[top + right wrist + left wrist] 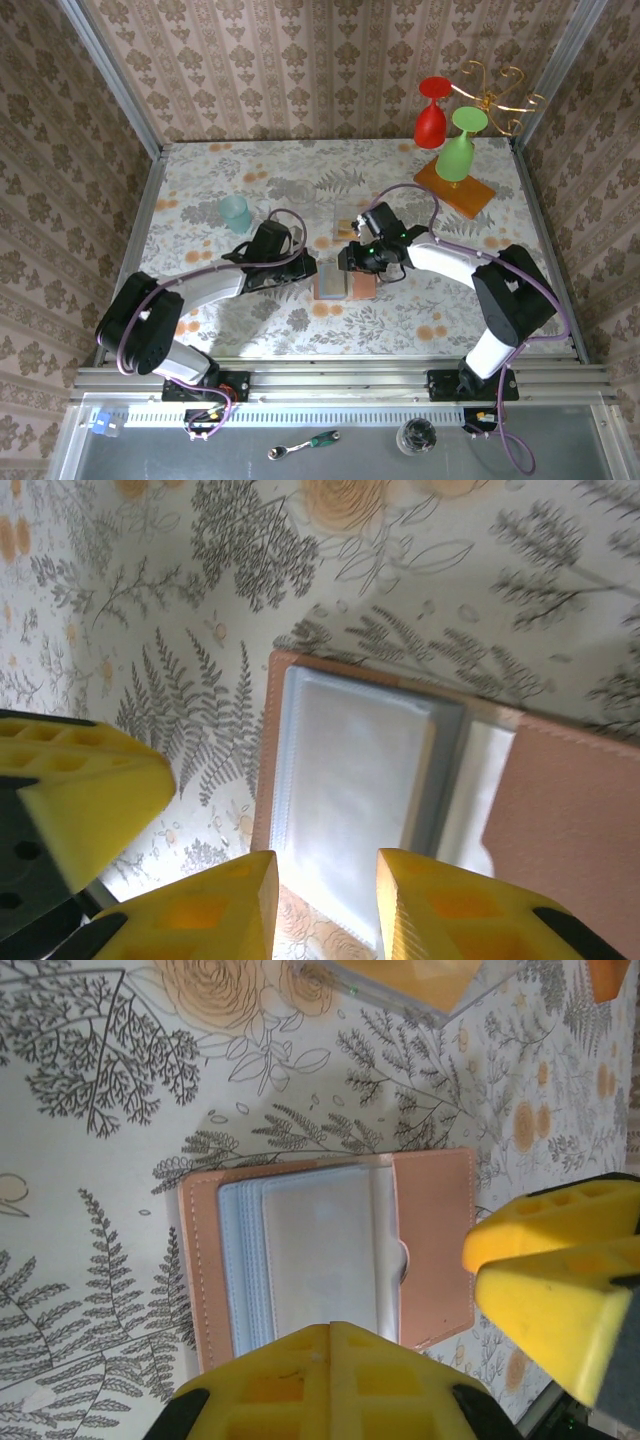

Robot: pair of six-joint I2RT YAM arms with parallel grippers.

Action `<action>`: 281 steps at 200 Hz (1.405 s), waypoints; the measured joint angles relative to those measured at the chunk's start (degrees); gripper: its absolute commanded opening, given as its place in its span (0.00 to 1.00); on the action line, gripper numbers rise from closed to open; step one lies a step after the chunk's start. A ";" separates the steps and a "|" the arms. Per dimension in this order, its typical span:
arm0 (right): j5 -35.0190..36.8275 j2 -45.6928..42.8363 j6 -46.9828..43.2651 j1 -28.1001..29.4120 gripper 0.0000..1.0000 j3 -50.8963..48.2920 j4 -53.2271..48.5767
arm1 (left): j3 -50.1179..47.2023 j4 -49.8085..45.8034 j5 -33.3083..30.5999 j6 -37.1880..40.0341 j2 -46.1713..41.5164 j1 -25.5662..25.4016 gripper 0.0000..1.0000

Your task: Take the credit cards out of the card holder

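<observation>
The card holder point(345, 287) lies open on the floral table, with a tan-pink leather flap point(440, 1240) and pale grey-blue clear sleeves point(350, 770). I cannot make out any credit cards inside the sleeves. A flat orange-tan piece point(410, 975), possibly one of the credit cards, lies just beyond the holder point(347, 223). My left gripper point(332, 1332) is shut with nothing between its fingers, its tips at the holder's near edge point(308, 268). My right gripper point(327, 875) is open a little over the sleeve's edge point(350, 262), gripping nothing.
A pale teal cup point(235, 213) stands at the left. At the back right an orange wooden slab point(455, 187) bears a gold rack point(495, 90) with a red goblet point(431, 118) and a green goblet point(459, 150). The two grippers are very close together.
</observation>
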 measured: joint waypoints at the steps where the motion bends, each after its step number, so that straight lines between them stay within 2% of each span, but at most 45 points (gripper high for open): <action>1: 0.02 0.00 0.02 0.04 0.33 0.00 0.00 | -0.04 0.02 -0.04 -0.02 0.02 0.00 0.02; 88: 0.02 0.35 2.36 1.38 0.33 0.00 -1.55 | -1.77 1.27 -1.40 -1.25 3.87 -1.90 0.00; 171: 0.09 2.95 2.34 1.84 0.38 0.17 -2.64 | -2.01 1.07 -2.73 -1.18 5.95 -1.90 0.00; 281: -1.03 4.57 2.36 2.10 0.32 1.11 -2.78 | -2.01 0.24 -2.97 -0.76 6.25 -1.90 0.00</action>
